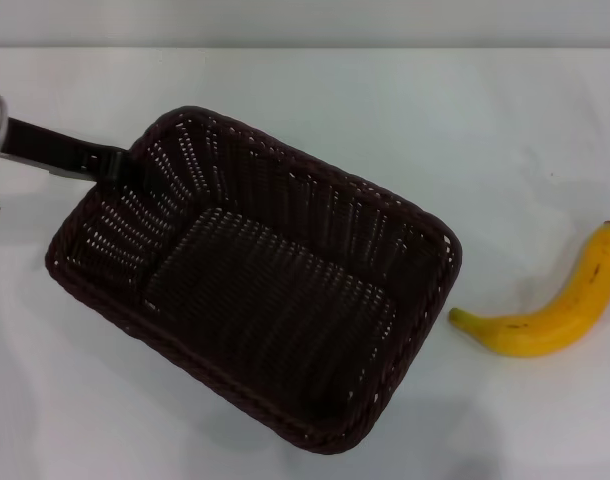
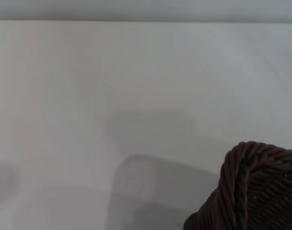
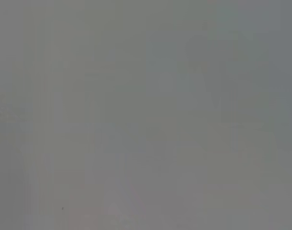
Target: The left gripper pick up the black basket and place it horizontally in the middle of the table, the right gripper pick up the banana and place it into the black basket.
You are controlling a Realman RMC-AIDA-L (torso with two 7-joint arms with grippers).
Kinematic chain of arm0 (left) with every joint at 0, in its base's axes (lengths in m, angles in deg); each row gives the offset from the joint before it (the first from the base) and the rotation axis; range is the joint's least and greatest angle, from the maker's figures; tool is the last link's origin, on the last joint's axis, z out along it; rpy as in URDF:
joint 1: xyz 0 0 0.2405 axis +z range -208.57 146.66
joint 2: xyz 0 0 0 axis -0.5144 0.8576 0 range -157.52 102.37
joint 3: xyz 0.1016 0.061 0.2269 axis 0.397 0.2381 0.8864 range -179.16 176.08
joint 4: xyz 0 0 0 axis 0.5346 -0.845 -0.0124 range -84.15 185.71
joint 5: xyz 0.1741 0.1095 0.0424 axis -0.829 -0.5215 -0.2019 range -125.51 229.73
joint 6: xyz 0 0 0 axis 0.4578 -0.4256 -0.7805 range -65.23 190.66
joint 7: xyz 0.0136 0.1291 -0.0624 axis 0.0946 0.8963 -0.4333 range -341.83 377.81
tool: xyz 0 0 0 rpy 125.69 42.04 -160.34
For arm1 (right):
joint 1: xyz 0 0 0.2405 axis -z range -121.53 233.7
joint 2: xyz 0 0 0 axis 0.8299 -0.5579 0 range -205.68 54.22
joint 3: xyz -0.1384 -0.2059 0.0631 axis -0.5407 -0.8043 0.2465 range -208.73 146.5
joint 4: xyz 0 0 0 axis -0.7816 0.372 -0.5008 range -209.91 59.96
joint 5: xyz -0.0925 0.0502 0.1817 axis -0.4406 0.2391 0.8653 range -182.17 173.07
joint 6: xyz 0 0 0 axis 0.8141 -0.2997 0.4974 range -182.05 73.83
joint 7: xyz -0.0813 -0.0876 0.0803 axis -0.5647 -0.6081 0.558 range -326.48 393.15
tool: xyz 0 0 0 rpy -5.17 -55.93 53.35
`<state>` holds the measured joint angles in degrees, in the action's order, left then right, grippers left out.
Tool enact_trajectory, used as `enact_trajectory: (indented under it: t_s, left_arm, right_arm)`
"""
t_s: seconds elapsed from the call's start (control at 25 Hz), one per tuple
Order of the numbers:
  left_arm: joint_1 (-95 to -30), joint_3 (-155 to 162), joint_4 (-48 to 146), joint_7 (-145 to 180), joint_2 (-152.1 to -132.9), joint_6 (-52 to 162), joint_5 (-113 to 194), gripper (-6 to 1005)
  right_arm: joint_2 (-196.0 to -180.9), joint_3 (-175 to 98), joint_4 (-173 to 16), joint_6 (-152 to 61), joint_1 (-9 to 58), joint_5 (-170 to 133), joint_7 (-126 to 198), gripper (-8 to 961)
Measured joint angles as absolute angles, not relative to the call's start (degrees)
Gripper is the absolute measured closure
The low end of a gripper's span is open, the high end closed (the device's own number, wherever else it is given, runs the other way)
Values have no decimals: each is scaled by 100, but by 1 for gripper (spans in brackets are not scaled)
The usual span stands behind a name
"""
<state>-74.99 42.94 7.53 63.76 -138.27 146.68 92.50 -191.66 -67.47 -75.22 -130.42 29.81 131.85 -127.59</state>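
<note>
White table (image 1: 315,80): left gripper (image 1: 120,168) fingers clamp black basket (image 1: 255,280) rim, tilted; banana (image 1: 555,300) just beside; no text

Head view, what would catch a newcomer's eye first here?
The big black basket dominates the middle of the white table, sitting skewed rather than square, with the left gripper at the middle of its left short rim. Next comes the bright yellow banana, lying on the table just off the basket's right side, apart from it. The right gripper is not in view.
</note>
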Motion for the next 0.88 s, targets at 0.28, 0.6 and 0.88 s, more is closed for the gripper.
enact_trajectory:
  t_s: [0.28, 0.6, 0.88]
  left_arm:
    - [-6901, 3782, 793, 6391, -13787, 14671, 10232, 835]
    - [-6469, 2908, 1451, 6451, -13637, 14561, 10832, 843]
    - [-6521, 2777, 1780, 6172, -13666, 13703, 10966, 825]
  right_arm:
    - [-19166, -6749, -7514, -13043, 3001, 13186, -12759, 81]
    - [-19159, -6688, -7554, -13097, 3075, 13209, -12759, 82]
    - [-19141, -6688, -7583, -13047, 2991, 13215, -12759, 82]
